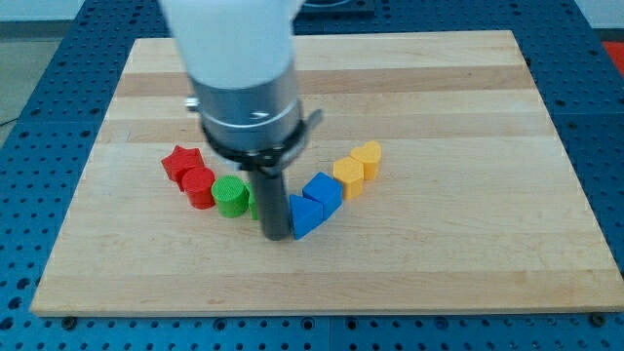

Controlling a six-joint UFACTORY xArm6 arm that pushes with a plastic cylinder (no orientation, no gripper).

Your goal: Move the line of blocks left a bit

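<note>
Near the middle of the wooden board (487, 283), the arm's dark rod comes straight down and my tip (277, 237) rests on the wood; it carries no jaws, so nothing can be spread or pinched. The tip sits just to the left of the blue triangular block (304, 217), apparently touching it, with a second green block (254, 203) mostly hidden behind the rod. Outward to the view's left come the green cylinder (231, 196), the red cylinder (198, 187) and the red star-shaped block (181, 162). To the view's right, a blue cube-like block (324, 189) touches the triangular one, then a yellow block (349, 176) and another yellow block (367, 158). Together they form a shallow curved line across the board's centre. Above it, the white and grey arm body (244, 78) fills the view's top.
</note>
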